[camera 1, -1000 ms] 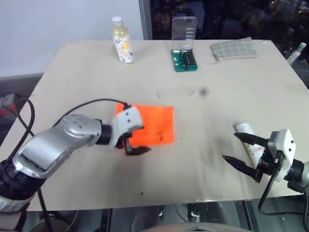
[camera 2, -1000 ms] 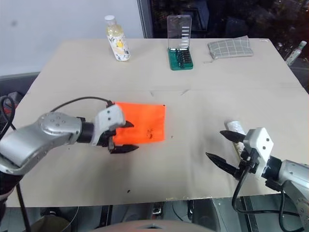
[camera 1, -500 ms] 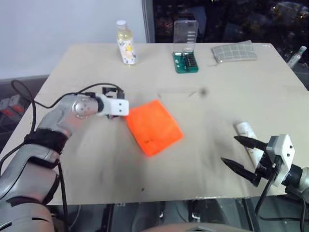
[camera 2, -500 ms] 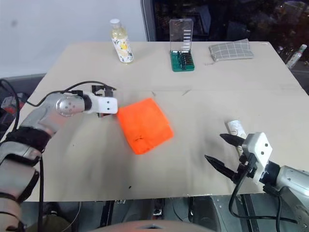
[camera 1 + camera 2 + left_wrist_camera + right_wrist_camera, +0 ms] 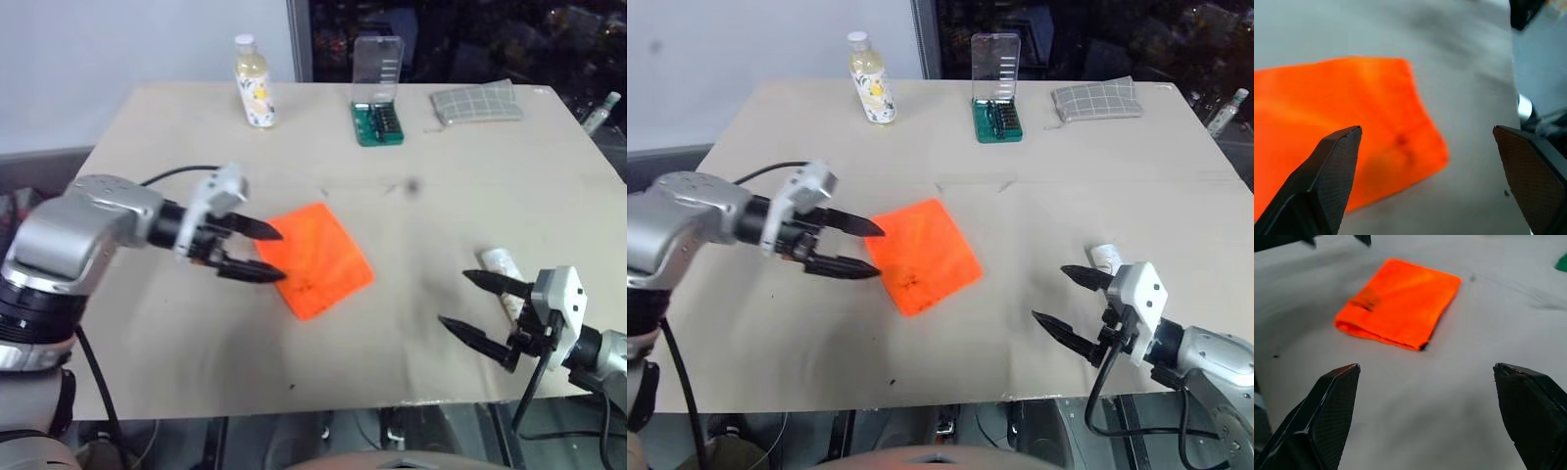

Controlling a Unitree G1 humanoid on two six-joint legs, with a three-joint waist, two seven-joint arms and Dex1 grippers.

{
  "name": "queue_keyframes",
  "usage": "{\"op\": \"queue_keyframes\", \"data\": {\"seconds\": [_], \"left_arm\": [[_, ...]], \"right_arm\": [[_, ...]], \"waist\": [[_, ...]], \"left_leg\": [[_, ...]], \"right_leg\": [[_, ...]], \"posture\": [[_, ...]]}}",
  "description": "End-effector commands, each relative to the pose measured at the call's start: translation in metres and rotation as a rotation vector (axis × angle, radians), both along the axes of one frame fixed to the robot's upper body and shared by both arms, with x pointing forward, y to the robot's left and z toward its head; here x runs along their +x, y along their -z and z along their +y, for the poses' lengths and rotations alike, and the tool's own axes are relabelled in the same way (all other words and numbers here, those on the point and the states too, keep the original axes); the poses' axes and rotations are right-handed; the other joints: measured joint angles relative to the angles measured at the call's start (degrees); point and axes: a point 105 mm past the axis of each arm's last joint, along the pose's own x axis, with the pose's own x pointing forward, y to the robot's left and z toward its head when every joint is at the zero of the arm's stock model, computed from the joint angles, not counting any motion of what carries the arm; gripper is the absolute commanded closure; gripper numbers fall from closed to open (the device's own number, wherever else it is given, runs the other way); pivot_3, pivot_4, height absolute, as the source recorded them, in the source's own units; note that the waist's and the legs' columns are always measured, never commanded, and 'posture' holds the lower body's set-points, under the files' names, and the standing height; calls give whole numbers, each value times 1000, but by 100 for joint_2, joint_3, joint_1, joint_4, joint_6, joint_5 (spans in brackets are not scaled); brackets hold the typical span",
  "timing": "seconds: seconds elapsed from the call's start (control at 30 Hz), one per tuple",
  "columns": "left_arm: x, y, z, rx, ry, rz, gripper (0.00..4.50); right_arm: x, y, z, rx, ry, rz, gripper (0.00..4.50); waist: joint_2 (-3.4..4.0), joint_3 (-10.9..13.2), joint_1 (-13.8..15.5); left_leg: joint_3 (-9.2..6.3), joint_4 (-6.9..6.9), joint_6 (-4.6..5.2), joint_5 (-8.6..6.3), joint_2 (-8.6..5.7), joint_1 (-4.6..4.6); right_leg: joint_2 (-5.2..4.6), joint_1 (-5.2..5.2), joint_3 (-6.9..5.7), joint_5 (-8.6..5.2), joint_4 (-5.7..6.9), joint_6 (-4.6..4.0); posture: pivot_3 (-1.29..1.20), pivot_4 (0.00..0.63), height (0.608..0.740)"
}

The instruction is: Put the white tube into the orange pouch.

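The orange pouch lies flat near the middle of the tabletop, turned corner-on. The left hand is spread wide and empty, fingertips at the pouch's left edge (contact cannot be confirmed). The right hand is also spread wide and empty. The white tube lies on the tabletop just beyond the right hand, partly hidden.

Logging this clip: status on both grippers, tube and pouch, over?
Left gripper open, empty, beside bright orange fabric pouch. Right gripper open, empty, next to white plastic squeeze tube. Tube lies on table, not in pouch. Nothing between them.
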Motion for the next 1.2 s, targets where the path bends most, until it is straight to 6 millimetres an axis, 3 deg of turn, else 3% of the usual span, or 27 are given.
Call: {"op": "queue_keyframes", "data": {"seconds": [0.03,0.13,0.4,0.73,1.07,1.13,1.2], "left_arm": [[4,13,-13,105,-19,-94,55],[6,31,-17,204,1,-160,55],[10,44,-16,298,22,-279,55],[-1,49,-27,203,20,-88,55],[17,82,-33,300,81,-243,55],[19,80,-33,306,102,-268,55],[21,72,-34,291,105,-278,584]], "right_arm": [[0,-5,3,3,-17,-19,80],[-1,-5,4,1,-16,-22,80],[-5,-2,2,3,9,-17,80],[-5,1,4,3,25,-10,80],[-9,-3,7,-6,32,-14,80],[-10,-3,7,-8,34,-12,80],[-10,-3,6,-10,35,-11,0]], "waist": [[0,-1,10],[0,-1,20],[0,-1,27],[0,-1,28],[-1,-2,31],[1,-5,36],[2,-6,36]], "left_leg": [[1,1,-1,1,0,2],[1,0,-8,7,3,6],[5,-2,-30,20,5,-5],[5,-1,-4,4,6,-1],[9,0,-4,5,3,-3],[8,0,-4,5,4,-1],[7,0,-2,4,4,1]], "right_leg": [[3,0,5,0,5,-1],[17,-2,15,2,13,-4],[30,-11,25,11,4,11],[28,-11,29,2,10,-4],[28,-11,33,8,7,7],[28,-10,32,8,8,6],[27,-7,32,2,8,-5]], "posture": [[0,150,740],[0,150,740],[0,150,740],[0,150,740],[0,150,740],[0,150,740],[0,150,740]]}}
